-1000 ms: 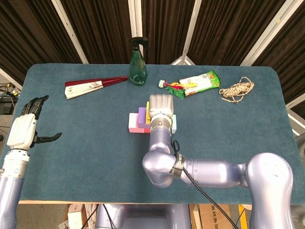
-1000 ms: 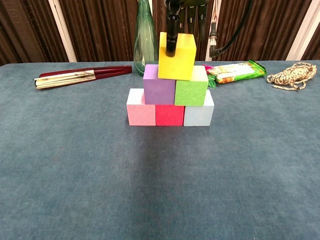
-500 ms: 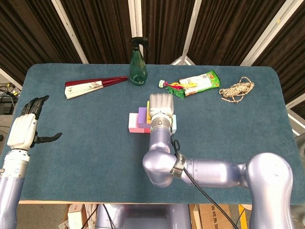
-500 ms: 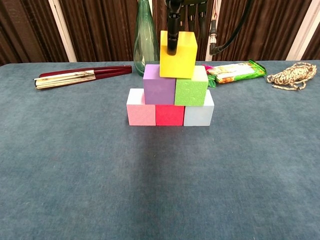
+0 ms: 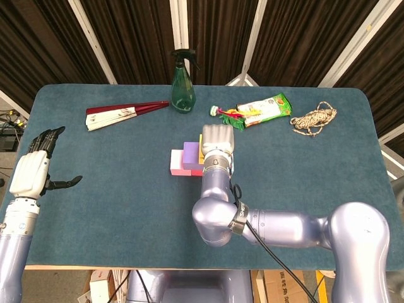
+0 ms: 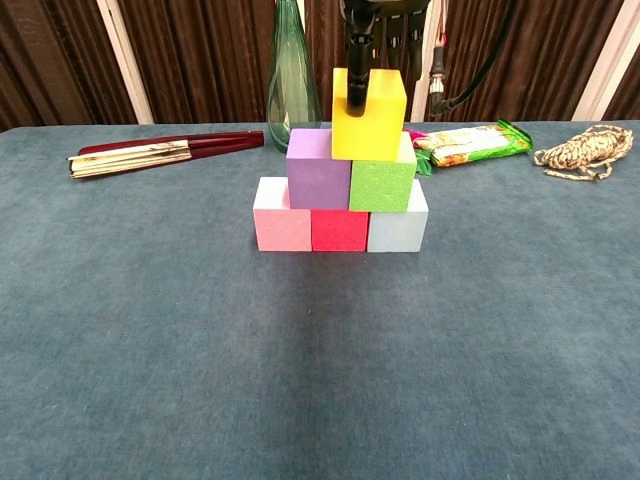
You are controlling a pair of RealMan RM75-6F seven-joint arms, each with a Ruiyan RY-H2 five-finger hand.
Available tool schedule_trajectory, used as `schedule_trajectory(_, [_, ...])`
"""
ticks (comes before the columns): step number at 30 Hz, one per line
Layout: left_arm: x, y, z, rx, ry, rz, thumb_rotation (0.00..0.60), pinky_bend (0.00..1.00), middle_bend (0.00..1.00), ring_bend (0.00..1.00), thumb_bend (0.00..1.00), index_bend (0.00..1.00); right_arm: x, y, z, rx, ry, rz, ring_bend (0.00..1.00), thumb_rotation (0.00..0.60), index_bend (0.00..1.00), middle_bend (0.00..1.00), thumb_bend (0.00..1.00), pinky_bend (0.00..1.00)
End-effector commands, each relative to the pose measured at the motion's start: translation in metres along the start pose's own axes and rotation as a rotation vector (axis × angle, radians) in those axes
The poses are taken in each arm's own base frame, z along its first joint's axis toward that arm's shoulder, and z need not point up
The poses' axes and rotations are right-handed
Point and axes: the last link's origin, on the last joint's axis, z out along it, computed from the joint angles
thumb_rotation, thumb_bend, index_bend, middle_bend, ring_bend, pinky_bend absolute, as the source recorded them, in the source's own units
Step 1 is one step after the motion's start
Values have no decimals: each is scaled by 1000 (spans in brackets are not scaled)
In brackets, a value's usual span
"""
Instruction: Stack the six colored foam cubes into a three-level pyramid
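Placement of yellow cube (image 6: pixel 369 113) under way: gripped from above by right hand (image 5: pixel 216 142), one dark finger (image 6: pixel 357 88) down the front face, others behind. Seated atop purple cube (image 6: pixel 318 167) and green cube (image 6: pixel 383 181), offset toward 3 o'clock, more over green than purple. Base row beneath, touching side by side: pink cube (image 6: pixel 282 214), red cube (image 6: pixel 339 229), pale blue cube (image 6: pixel 397 224). Left hand (image 5: pixel 31 172) well apart at 9 o'clock over the table edge, fingers spread, holding nothing. Judged light, soft, compressible foam with a grippy surface; prone to deform under a hard squeeze and to cling on release. Best taken on opposite vertical faces near mid-height, with light pressure. Risk judged: nudging the middle tier when opening. Spray bottle (image 5: pixel 182 83) at 12 o'clock behind the stack, clear of it.
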Motion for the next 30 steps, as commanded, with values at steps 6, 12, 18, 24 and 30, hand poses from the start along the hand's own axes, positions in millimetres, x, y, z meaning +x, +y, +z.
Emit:
schedule_trajectory(6, [0,0,0,2,2,2,600,30,65,0,98,0,-6,-1,1,10,-12,-8,401,600,257,578,297,234])
schedule_trajectory(12, [-1,-1,1,7,-3,6,600,30,65,0,98,0,-8,-2,1,29,-6,-1,347,600,130,464,298,204])
schedule_trajectory(18, [-2,-1,1,10,-2,7,600,30,65,0,98,0,-10,-3,1,39,-8,1,277,600,0,346,297,150])
schedule_trajectory(24, [-2,-1,1,11,-2,8,600,25,65,0,98,0,-10,-5,0,48,-10,8,213,600,0,240,296,101])
schedule_trajectory(30, [-2,-2,1,12,-3,8,600,18,65,0,98,0,-7,-6,-3,61,-13,25,152,600,0,169,297,87])
